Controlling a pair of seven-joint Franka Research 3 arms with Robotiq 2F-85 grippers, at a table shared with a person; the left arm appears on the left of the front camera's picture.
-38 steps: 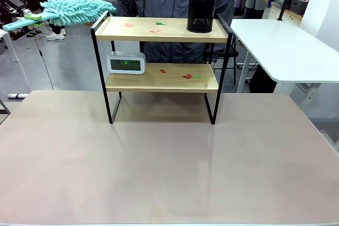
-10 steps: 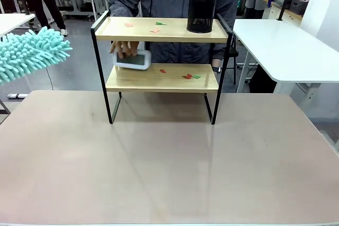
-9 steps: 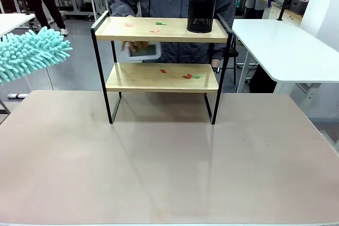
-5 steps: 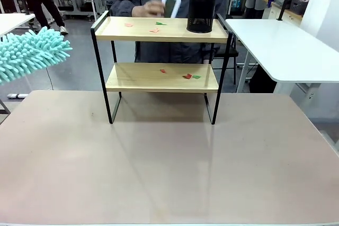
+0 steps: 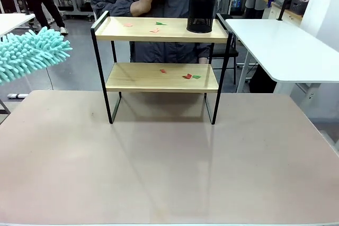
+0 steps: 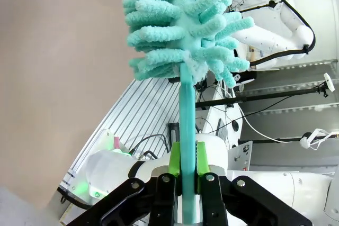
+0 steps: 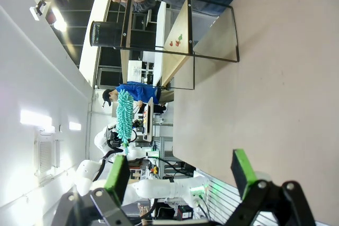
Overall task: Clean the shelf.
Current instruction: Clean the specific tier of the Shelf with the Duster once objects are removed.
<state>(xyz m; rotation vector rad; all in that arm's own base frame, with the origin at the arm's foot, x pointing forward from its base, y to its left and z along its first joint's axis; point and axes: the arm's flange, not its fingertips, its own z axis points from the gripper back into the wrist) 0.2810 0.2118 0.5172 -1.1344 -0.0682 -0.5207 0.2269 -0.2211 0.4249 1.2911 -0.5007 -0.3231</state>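
The shelf (image 5: 132, 79) stands at the counter's (image 5: 169, 168) far side with scraps (image 5: 187, 76) on both boards; my left tool (image 6: 188, 158) is clamped on the duster (image 5: 32, 54), my right tool (image 7: 180, 174) is apart and empty, so next I'd swing the duster in and sweep.

The left gripper (image 6: 188, 158) rises from 6 o'clock, fingers (image 6: 175, 158) clamped on the duster (image 6: 180, 25) handle pointing to 12. The right gripper (image 7: 180, 175) is spread wide, fingers at 5 and 7 o'clock, holding nothing.
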